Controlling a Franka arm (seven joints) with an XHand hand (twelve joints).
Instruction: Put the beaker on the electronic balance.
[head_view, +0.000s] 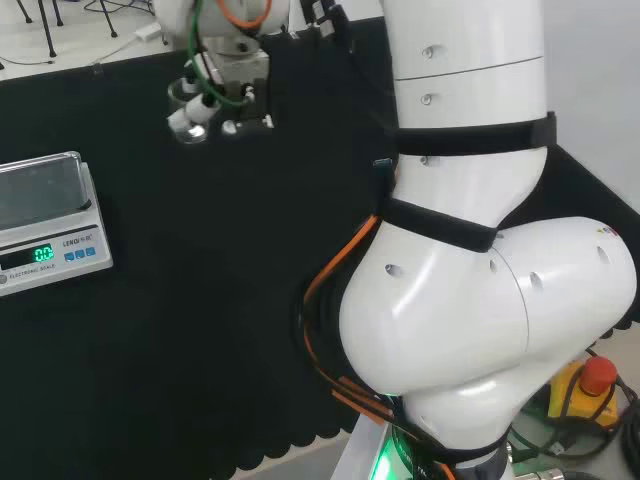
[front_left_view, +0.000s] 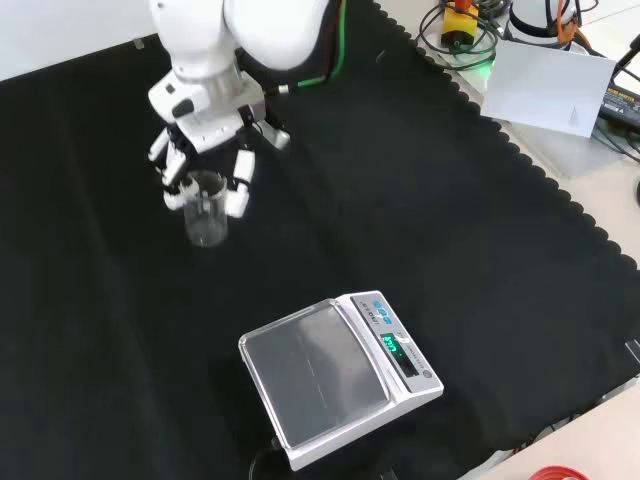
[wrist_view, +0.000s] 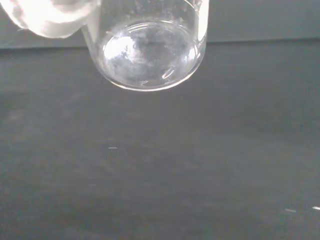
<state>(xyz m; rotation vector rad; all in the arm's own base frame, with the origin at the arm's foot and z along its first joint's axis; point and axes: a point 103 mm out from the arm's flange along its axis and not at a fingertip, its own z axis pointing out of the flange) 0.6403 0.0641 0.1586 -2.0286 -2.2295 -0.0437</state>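
Black cloth (front_left_view: 480, 250) covers the bench; pale floor (head_view: 70, 30) beyond.

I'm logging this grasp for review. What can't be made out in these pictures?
- Head view: the beaker is mostly hidden by the hand.
- Front view: whether the beaker rests on the cloth or is lifted.
- Wrist view: the beaker's rim is cut off by the edge.

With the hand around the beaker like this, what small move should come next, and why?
Probably carry the beaker toward the electronic balance. The hand has its fingers curled round the glass, the wrist view shows the beaker's base apparently off the black cloth, and the balance pan sits bare, nearer the camera in the front view.
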